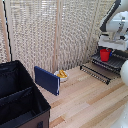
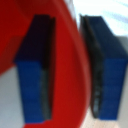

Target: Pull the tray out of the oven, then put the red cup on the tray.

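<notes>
Red cup [image 1: 105, 54] over the pulled-out tray [image 1: 116, 61] at the exterior view's right, end effector [image 2: 65, 70] closed on the cup's wall, blue pads [image 2: 30, 75] either side, small bowl [image 1: 61, 76] beside blue book [image 1: 47, 80], black fabric box [image 1: 20, 97] on wooden table [image 1: 85, 102]

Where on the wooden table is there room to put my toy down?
Bare pale wood table spreads between the big black fabric box, the dark blue book and the oven's open door. It's clear of the small red cup on the dark rack.
</notes>
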